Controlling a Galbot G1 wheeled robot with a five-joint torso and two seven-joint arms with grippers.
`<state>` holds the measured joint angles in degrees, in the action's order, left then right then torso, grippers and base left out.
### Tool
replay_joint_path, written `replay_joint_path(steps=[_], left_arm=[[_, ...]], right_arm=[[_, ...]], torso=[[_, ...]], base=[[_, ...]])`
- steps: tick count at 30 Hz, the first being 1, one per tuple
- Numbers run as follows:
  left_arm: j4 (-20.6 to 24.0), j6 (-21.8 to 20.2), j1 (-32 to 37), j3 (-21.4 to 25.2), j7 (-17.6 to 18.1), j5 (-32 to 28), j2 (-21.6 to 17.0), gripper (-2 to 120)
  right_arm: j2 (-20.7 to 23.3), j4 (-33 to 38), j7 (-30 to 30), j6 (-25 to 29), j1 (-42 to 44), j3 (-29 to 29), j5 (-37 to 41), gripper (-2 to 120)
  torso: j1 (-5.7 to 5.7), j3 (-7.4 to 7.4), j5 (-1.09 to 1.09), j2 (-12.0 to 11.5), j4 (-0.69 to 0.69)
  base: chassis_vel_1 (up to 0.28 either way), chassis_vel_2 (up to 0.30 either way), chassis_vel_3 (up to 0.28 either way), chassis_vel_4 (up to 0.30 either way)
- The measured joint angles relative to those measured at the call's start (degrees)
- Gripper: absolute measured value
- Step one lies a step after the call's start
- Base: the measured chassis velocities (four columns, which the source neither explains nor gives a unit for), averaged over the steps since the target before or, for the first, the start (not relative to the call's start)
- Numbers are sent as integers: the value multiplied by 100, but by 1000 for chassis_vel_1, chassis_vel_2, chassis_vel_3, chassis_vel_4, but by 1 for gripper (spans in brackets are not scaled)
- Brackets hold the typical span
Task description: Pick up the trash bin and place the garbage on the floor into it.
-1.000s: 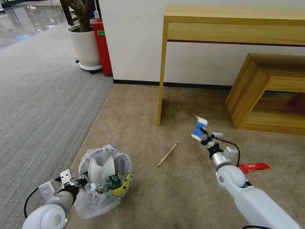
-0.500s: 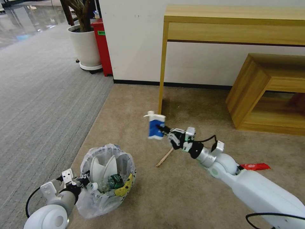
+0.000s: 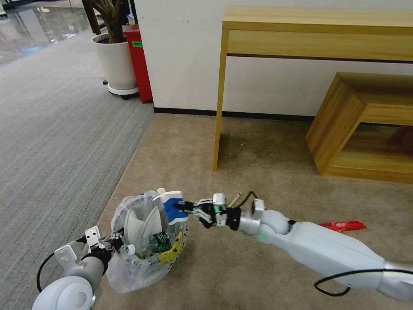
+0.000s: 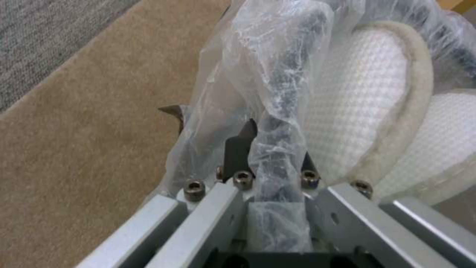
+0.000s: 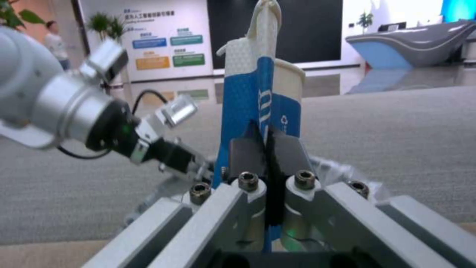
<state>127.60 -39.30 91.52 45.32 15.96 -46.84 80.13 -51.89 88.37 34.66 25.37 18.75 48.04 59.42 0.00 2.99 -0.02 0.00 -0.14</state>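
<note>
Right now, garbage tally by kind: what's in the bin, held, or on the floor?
Slippers in the trash bin: 2
Plastic bottle in bin: 1
Paper cup in right gripper: 1
Wooden stick on floor: 1
Red wrapper on floor: 1
Total: 6

Blue-white paper cup (image 3: 174, 209), white slippers (image 3: 142, 224), red wrapper (image 3: 343, 225), beige floor (image 3: 258, 142).
</note>
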Motion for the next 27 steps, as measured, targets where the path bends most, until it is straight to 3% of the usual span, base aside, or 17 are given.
replay_joint_path(steps=[12, 19, 27], left_arm=[[177, -119, -48, -3, 230, -409, -166, 1], [193, -122, -55, -32, 235, -408, -161, 1], [165, -121, -85, -17, 229, -423, -183, 1]], right_arm=[[-365, -415, -465, -20, -330, 521, -59, 0], [-989, -771, -716, 14, -453, 983, -117, 0], [-1079, -867, -659, -20, -598, 1078, -215, 0]], torso=[[0, 0, 1, 0, -2], [0, 0, 2, 0, 1], [0, -1, 1, 0, -1]], base=[[0, 0, 0, 0], [0, 0, 0, 0], [0, 0, 0, 0]])
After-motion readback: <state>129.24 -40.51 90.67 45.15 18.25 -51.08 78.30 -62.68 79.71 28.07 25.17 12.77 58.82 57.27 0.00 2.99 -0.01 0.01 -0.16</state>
